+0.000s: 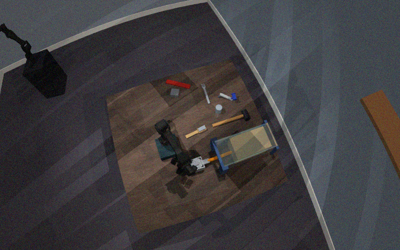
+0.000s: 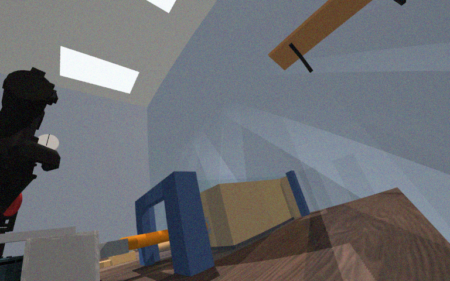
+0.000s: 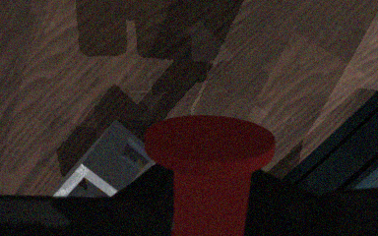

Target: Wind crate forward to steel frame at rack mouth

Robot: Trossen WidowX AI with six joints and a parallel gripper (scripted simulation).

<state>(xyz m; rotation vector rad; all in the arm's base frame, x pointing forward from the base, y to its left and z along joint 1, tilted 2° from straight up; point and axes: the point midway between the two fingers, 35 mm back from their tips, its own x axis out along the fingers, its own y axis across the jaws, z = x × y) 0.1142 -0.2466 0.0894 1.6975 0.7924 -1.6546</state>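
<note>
The tan crate [image 1: 250, 142] [image 2: 252, 212] sits flat inside the clear-panelled cubby. From above, a gap shows between its front and the blue steel frame [image 1: 219, 154] [image 2: 186, 218]. An orange strap [image 1: 212, 159] [image 2: 146, 239] runs through the frame to the light grey winch [image 1: 199, 162] [image 2: 59, 260] [image 3: 118, 152]. My gripper [image 3: 197, 162] is shut on the winch handle's red knob [image 3: 209, 143] [image 2: 13, 204], beside the winch. The handle's key and the winch hole are hidden, so I cannot tell how the key sits.
A mallet [image 1: 228, 120] and a brush [image 1: 195, 132] lie beside the cubby. Farther back are a clear cylinder [image 1: 218, 108], a wrench [image 1: 206, 95], a blue-headed tool [image 1: 234, 96], a grey block [image 1: 174, 92] and a red bar [image 1: 177, 83]. A teal block [image 1: 165, 150] lies under the arm.
</note>
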